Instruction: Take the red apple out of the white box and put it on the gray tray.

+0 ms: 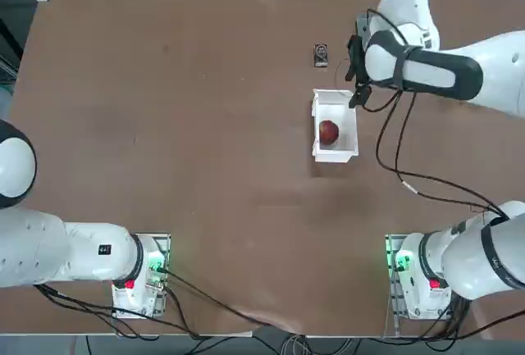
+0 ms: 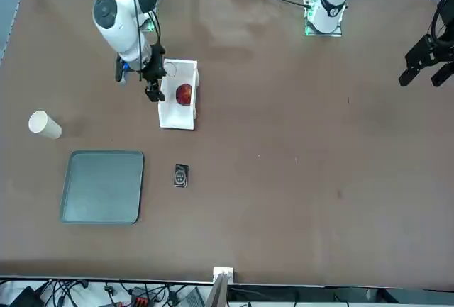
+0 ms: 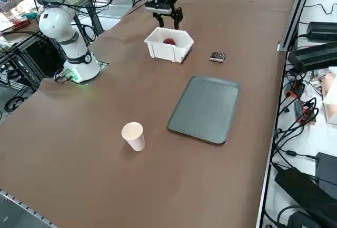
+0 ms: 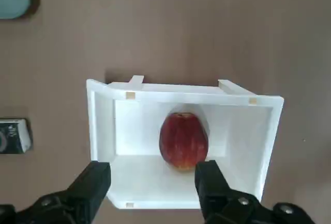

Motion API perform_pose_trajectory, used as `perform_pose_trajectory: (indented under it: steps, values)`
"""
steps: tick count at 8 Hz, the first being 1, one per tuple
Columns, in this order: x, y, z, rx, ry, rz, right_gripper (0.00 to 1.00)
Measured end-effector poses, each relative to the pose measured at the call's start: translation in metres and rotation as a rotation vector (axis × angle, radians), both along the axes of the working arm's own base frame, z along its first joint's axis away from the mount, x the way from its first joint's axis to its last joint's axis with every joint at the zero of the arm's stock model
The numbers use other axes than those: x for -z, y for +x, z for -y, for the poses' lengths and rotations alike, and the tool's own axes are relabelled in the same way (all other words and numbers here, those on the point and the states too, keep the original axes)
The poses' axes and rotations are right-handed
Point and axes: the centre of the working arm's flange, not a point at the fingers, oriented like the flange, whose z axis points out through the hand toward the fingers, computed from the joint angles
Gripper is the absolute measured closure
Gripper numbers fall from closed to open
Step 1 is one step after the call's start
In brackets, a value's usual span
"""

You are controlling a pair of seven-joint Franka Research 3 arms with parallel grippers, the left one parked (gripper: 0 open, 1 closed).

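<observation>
The red apple (image 4: 183, 141) lies inside the white box (image 4: 101, 125) on the desk (image 1: 180, 125), below and just ahead of my jaws, nearer one finger than the other. My right gripper (image 4: 155, 188) hangs over the box's near wall, jaws spread wide and empty. The gray tray (image 2: 103, 186) lies well apart from them.

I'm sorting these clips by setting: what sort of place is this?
Most likely a robotics lab: robot arms bolted to a brown table, cables and power bricks alongside it, and staged props: a white box holding a red apple, a gray tray.
</observation>
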Motion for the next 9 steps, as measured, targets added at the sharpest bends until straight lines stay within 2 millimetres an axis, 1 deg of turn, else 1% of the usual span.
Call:
perform_pose_trajectory:
  steps: [1, 3, 4, 5, 7, 9]
  values:
    - [0.015, -0.004, -0.002, 0.004, -0.005, -0.001, 0.01]
    - [0.044, -0.003, -0.003, 0.012, -0.020, -0.012, 0.01]
    - [0.055, -0.003, -0.008, 0.014, -0.023, -0.012, 0.01]
    - [0.062, -0.005, -0.013, 0.026, -0.021, 0.000, 0.01]
    - [0.074, -0.017, -0.025, 0.035, -0.011, 0.035, 0.01]
    - [0.088, -0.027, -0.027, 0.035, -0.018, 0.033, 0.01]
